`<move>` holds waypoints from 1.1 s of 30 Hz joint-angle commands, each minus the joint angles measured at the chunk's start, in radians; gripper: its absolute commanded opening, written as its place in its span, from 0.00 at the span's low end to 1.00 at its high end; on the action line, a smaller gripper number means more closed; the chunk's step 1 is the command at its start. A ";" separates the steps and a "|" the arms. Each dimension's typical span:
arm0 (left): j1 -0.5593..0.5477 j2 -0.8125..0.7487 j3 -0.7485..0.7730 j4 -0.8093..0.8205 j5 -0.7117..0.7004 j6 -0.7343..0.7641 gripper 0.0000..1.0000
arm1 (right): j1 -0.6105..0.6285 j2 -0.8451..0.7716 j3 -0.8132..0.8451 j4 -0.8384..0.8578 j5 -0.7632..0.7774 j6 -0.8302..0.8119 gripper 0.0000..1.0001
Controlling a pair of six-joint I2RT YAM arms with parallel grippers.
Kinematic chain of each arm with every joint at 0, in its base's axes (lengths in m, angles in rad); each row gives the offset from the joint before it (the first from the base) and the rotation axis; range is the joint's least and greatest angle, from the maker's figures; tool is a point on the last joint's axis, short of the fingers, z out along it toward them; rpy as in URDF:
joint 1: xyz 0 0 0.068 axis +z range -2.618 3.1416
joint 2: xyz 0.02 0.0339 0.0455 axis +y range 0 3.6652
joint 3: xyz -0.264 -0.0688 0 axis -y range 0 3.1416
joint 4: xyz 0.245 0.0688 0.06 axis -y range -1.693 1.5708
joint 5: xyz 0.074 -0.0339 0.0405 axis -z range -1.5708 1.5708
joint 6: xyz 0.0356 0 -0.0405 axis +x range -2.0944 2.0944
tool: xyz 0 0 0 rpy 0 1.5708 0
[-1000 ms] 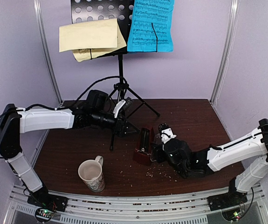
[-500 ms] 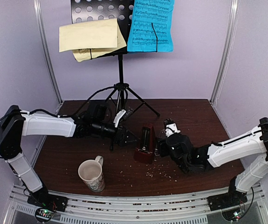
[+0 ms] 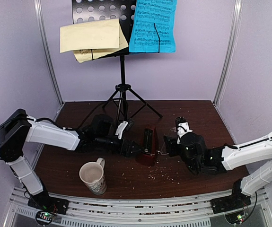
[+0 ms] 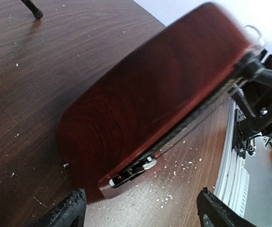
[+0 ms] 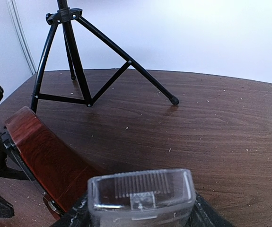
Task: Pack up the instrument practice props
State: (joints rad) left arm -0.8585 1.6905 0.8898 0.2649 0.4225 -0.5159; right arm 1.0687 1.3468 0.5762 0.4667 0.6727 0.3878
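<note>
Left of the metronome (image 3: 148, 146), the left end effector (image 3: 133, 148) had advanced from the music stand (image 3: 122, 90), jaws wide apart just beside the glossy red-brown pyramid body. Right of the metronome, the right end effector (image 3: 167, 145) had withdrawn, clamped on the ribbed clear cover (image 5: 141, 194). The metronome stood on the wood-grain bench (image 3: 192, 118).

We read no words, brands or numbers anywhere. Blue sheet (image 3: 153, 26) on stand (image 3: 122, 71): rows of black printed music notation, staves visible, any lettering too small for us to make out. Pale yellow sheets (image 3: 91, 38): no print visible. Mug (image 3: 94, 177): dark pattern, too small for us to read. Clear cover (image 5: 140, 196): small moulded mark, unreadable.
</note>
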 commanded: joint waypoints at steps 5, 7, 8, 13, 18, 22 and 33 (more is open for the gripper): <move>-0.007 0.064 0.031 0.042 -0.057 0.003 0.85 | -0.005 -0.054 -0.031 0.019 0.009 0.022 0.54; -0.010 0.079 0.035 0.050 -0.053 0.003 0.85 | -0.004 -0.064 -0.039 0.023 0.011 0.022 0.54; -0.012 0.086 0.036 0.057 -0.050 0.003 0.85 | -0.004 -0.068 -0.041 0.025 0.012 0.022 0.54; -0.032 0.126 0.060 0.075 -0.033 0.005 0.85 | -0.006 -0.084 -0.047 0.024 0.013 0.020 0.54; -0.057 0.164 0.087 0.088 -0.010 -0.004 0.84 | -0.007 -0.105 -0.054 0.019 0.021 0.021 0.55; -0.088 0.191 0.107 0.114 0.005 -0.025 0.85 | -0.008 -0.122 -0.063 0.012 0.028 0.020 0.54; -0.123 0.157 0.111 0.198 0.073 -0.050 0.84 | -0.006 -0.209 -0.096 -0.042 0.024 0.031 0.54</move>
State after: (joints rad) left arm -0.9871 1.9007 0.9756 0.4091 0.4675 -0.5930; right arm 1.0660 1.1770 0.4946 0.4644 0.6739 0.4004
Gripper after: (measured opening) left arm 0.844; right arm 0.588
